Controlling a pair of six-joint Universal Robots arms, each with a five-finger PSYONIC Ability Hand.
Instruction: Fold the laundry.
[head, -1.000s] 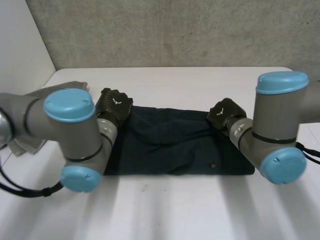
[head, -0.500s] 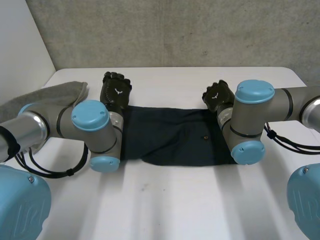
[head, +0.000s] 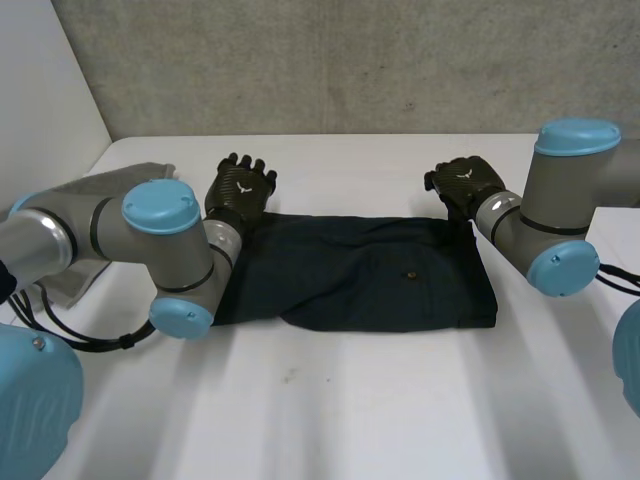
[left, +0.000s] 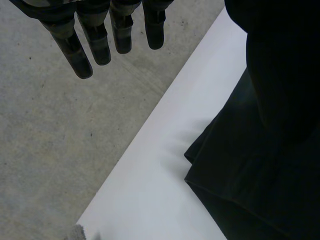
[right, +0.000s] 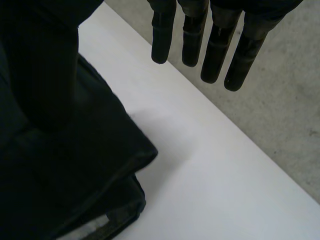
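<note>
A dark navy garment (head: 360, 275) lies folded flat across the middle of the white table (head: 350, 420). My left hand (head: 240, 190) hovers just past the garment's far left corner, open, with straight fingers that hold nothing. In the left wrist view those fingers (left: 97, 42) point out beyond the table edge, and the garment's layered corner (left: 260, 170) lies under the palm. My right hand (head: 465, 183) is at the far right corner, also open and empty. Its fingers (right: 216, 50) are straight above the bare table, beside the garment's corner (right: 75, 175).
A grey cloth (head: 70, 275) lies at the table's left edge, partly behind my left arm. A concrete wall stands behind the table's far edge. Bare table stretches in front of the garment.
Both hands were curled on the garment's far corners a second ago. They have opened, let go and moved beyond the far edge. The arms have reached toward the wall.
</note>
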